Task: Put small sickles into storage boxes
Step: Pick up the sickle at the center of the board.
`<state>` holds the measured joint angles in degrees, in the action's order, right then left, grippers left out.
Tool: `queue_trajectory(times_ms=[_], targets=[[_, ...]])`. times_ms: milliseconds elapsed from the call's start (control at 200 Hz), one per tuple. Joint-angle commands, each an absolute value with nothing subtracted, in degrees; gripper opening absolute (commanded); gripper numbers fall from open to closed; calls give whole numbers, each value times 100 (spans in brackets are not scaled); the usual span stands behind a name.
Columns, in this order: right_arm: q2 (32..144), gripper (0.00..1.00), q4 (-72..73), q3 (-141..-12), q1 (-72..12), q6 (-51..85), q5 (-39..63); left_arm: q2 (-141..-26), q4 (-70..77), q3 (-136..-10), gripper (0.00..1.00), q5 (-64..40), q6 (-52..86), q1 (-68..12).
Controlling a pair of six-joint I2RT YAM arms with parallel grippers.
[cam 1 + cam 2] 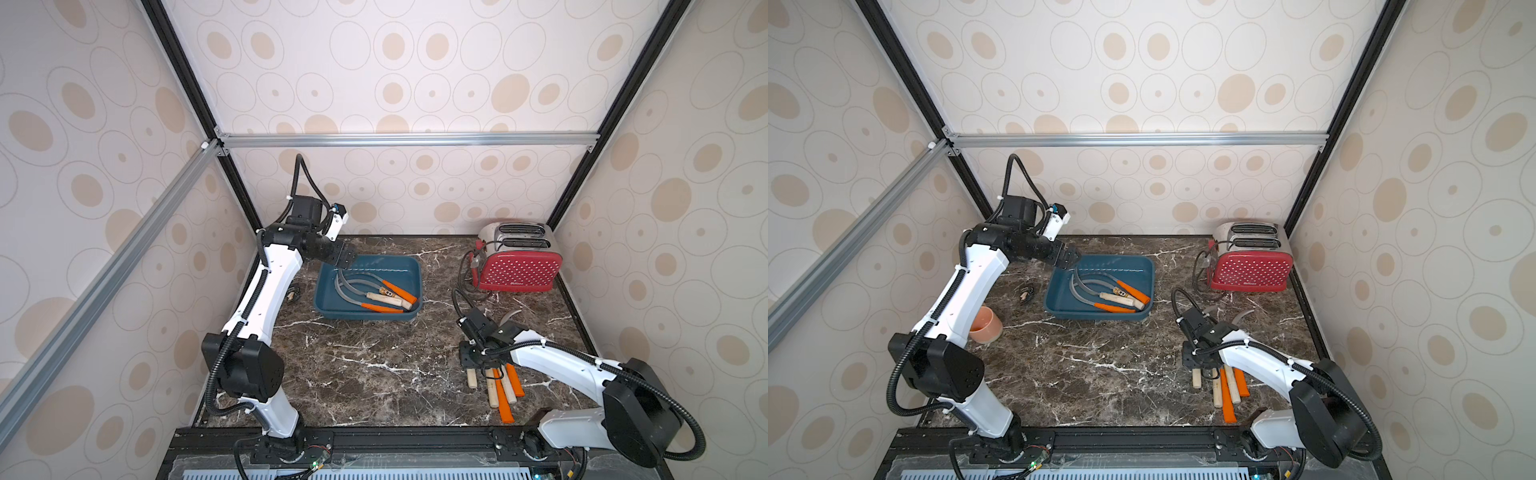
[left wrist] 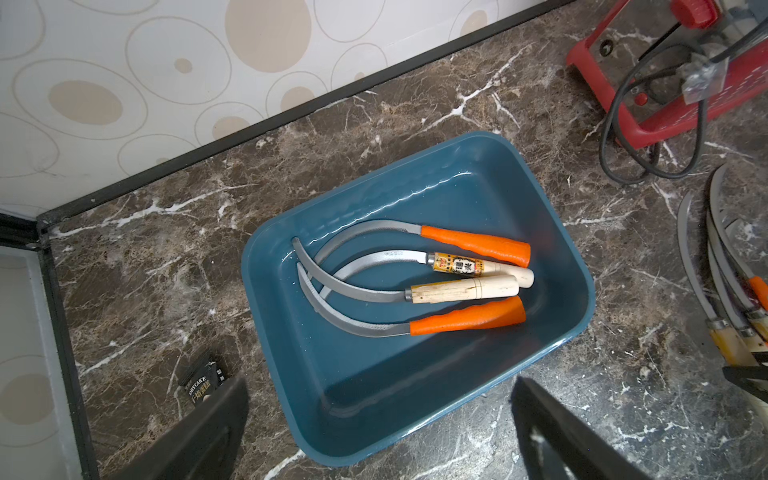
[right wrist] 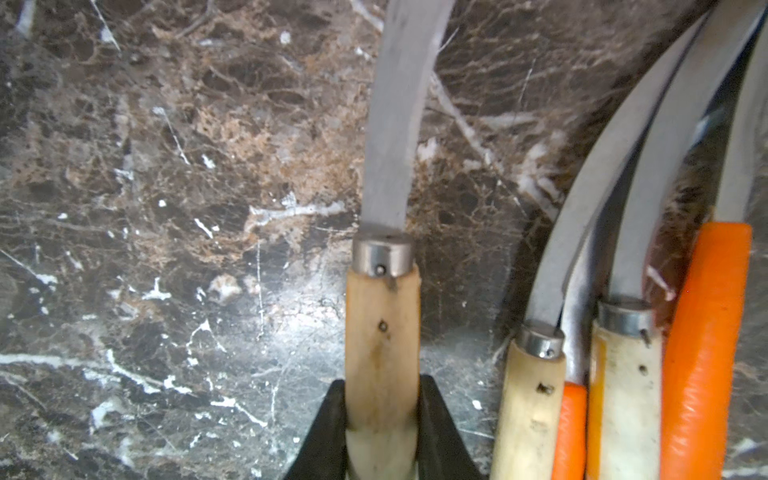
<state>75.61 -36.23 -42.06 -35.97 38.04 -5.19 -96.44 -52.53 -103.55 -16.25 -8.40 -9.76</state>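
The dark teal storage box [image 1: 374, 261] [image 1: 1100, 261] [image 2: 395, 395] stands at the back middle of the marble top. Several small sickles [image 1: 386, 297] [image 2: 457, 286] lie in it, orange and pale wood handles side by side. My left gripper [image 1: 347, 259] [image 2: 378, 384] hangs open over the box's far left corner, holding nothing. At the front right, my right gripper [image 1: 471, 365] [image 3: 382, 415] is shut on the pale wood handle of one sickle [image 3: 382, 332]. Its grey blade points away over the marble. Several more sickles [image 1: 503, 386] [image 3: 623, 374] lie close beside it.
A red dotted toaster [image 1: 517, 270] with a black cord [image 1: 463, 270] stands at the back right. An orange cup [image 1: 986, 324] sits by the left arm. A small black packet [image 1: 1026, 291] [image 2: 203, 380] lies left of the box. Walls enclose three sides.
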Motion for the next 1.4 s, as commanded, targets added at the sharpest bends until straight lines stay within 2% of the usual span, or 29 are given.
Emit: queue_trajectory(times_ms=[0,1397], targets=[[7498,0,-3820,-4340,-3656,3783,-690,-9598,-5334,-10592,99,-1685,-881,-1004],[7382,0,-4166,-5240,-3745,3526,-788,-9544,-5256,-10345,99,-1679,-976,-1003]])
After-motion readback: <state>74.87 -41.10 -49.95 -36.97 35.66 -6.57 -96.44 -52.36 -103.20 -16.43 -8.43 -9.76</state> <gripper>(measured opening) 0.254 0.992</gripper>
